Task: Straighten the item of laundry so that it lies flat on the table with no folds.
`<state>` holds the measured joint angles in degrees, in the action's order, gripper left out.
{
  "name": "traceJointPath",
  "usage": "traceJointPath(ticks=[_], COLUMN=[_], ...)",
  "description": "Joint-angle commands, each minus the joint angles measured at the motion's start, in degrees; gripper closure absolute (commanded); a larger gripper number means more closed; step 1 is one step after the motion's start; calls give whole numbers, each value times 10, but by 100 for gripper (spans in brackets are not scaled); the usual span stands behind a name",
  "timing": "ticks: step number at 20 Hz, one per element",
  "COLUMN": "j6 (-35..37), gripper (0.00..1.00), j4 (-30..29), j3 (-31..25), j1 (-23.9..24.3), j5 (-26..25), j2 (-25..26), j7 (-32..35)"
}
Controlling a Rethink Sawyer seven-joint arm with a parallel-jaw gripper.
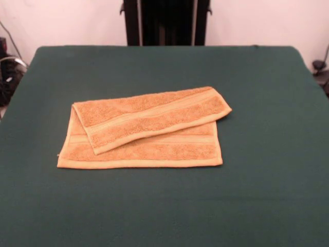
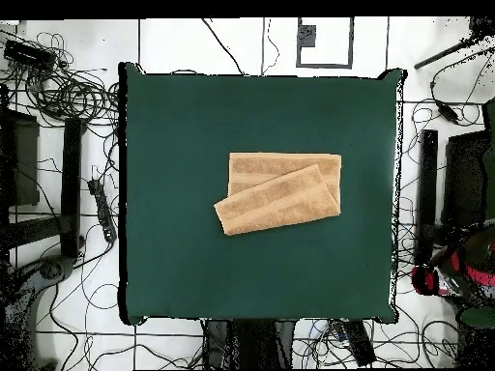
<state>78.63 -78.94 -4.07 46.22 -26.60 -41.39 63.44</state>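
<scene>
The item of laundry (image 1: 149, 131) is an orange-tan terry towel lying near the middle of the dark green table (image 1: 267, 195). It is folded over on itself: an upper layer lies askew across the lower one, its band stripe running diagonally. In the overhead view the towel (image 2: 280, 193) shows the same slanted top layer over a straight rectangle beneath, on the table (image 2: 174, 242). The gripper shows in neither view.
The black pedestal (image 1: 165, 21) stands at the table's far edge. Around the table on the floor lie many cables (image 2: 68, 87) and dark stands (image 2: 425, 193). A red and black object (image 2: 450, 271) sits beside the table.
</scene>
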Motion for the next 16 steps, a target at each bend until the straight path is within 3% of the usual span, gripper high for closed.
traceJointPath(ticks=[1,16], j6=[-184,-162], gripper=[100,100], j4=[-115,-97], j3=[-86,-116], j1=[81,77], j5=[41,45], j2=[-69,-50], j7=[-139,-67])
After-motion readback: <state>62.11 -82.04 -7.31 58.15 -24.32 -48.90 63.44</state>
